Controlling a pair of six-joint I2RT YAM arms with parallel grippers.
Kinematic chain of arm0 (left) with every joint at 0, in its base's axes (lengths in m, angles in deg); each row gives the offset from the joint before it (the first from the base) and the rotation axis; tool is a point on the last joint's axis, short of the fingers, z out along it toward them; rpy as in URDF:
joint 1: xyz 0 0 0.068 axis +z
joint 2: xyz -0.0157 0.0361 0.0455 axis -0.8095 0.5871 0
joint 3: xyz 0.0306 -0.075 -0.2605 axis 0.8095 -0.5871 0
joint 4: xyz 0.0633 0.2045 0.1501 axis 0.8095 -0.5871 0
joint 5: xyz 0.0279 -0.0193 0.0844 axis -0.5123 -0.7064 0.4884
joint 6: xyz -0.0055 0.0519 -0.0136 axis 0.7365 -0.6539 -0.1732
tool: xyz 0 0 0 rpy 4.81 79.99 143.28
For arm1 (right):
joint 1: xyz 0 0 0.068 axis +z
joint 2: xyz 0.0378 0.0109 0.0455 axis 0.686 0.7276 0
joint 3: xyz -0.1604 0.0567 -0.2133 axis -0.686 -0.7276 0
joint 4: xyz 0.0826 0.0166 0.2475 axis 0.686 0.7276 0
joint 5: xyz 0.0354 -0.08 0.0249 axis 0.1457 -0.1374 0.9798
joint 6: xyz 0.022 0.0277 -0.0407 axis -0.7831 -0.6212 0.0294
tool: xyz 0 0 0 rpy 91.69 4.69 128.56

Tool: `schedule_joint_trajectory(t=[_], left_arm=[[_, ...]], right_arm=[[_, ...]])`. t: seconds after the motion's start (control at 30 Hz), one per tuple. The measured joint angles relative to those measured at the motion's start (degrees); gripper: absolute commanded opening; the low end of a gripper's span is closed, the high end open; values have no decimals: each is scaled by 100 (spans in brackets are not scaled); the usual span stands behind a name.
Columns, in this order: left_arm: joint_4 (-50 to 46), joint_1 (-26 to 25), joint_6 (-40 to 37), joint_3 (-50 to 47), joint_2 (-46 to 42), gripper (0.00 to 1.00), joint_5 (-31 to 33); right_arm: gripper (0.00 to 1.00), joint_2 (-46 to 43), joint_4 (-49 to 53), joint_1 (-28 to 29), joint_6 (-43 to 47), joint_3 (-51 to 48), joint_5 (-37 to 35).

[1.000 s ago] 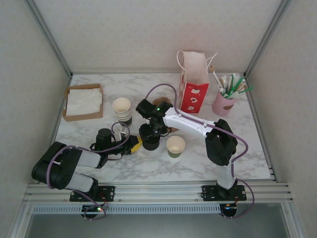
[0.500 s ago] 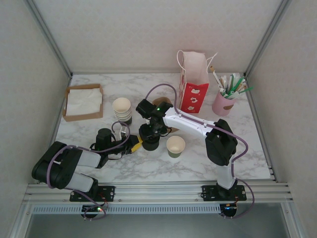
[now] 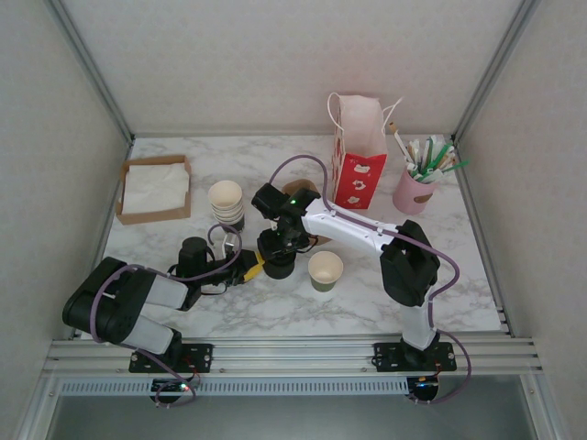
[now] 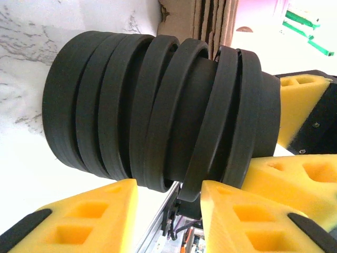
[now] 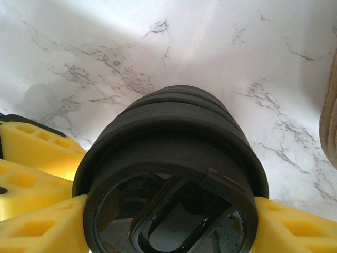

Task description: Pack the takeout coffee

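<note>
One stack of lids point(image 4: 131, 105) is being clasped at its top by the right gripper point(image 5: 168, 224); left gripper point(image 3: 255, 267) jaws: cannot tell

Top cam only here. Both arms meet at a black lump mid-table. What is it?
Observer: A stack of black lids, ribbed rims nested one on another.
Operator: Right fingers on it?
Observer: Right fingers touch the top lid on both sides.
Operator: And left?
Observer: Left fingers straddle rims near the stack's middle. Whether they grip is unclear.
</note>
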Motion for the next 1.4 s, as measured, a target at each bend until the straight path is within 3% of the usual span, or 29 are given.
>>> schedule_joint_trajectory(t=[0.97, 1.4], left_arm=[[-531, -24, -197, 70, -55, 38, 90], [-704, -24, -223, 146, -280, 47, 96]], right_arm=[[68, -17, 92, 33, 15, 52, -131], [68, -48, 92, 33, 17, 52, -127]])
